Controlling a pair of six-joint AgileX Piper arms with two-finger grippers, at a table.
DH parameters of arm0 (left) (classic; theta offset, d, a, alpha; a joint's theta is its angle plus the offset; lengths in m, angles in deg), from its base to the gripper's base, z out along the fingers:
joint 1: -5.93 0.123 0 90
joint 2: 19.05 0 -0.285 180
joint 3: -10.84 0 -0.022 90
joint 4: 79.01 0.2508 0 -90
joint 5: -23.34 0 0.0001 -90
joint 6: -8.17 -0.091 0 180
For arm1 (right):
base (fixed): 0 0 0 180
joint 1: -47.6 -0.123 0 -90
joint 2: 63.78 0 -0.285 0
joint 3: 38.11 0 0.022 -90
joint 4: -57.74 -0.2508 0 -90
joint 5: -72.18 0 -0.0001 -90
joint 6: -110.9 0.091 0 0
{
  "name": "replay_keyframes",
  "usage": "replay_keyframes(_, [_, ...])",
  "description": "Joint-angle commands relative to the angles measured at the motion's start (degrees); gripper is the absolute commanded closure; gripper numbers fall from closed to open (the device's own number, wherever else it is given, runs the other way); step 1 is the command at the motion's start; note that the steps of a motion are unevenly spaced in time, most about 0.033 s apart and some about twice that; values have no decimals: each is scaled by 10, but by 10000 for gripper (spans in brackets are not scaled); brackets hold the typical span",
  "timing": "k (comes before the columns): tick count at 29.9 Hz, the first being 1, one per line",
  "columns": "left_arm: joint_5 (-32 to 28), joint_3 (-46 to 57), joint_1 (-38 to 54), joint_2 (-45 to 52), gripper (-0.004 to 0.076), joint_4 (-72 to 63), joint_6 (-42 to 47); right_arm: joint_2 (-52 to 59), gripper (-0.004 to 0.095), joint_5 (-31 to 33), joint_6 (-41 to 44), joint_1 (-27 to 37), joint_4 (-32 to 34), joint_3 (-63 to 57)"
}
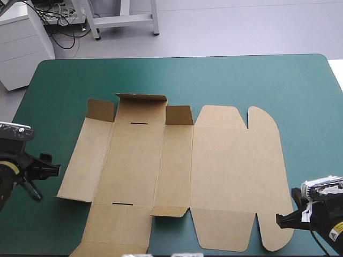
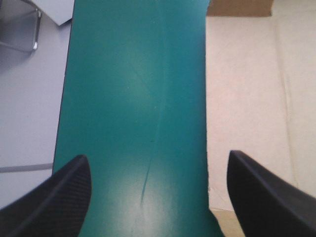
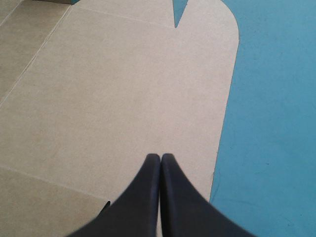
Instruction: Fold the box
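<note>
Box (image 1: 225,171) lies flat and unfolded in the middle of the worktop (image 1: 268,80), near flaps reaching the near edge. Left claw (image 2: 157,154) is open, holding nothing, over teal-green cover between the worktop's left edge and the box's left edge. Right claw (image 3: 160,156) is closed, holding nothing, tips over the box's rounded right flap, close to its edge. Three short flaps stand up along the box's far-left side. There is open cover beyond the box to the far edge, and to its right.
</note>
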Motion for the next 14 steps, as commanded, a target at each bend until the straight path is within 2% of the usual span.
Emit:
replay_keyframes(1, [-14,-33,0,-51,183,34,1,-4,931,-27,-15,3,5,12])
replay_keyframes(5, [-26,-33,31,-90,183,37,13,-4,931,-27,-22,3,2,12])
replay_keyframes(8, [-51,-33,101,-116,183,3,3,-4,931,-25,-28,3,2,12])
replay_keyframes(11, [-95,-34,179,-146,183,-86,-38,-4,931,-25,-33,3,2,12])
replay_keyframes(14, [-89,-36,242,-192,183,-193,-101,-4,931,-25,-33,3,1,12])
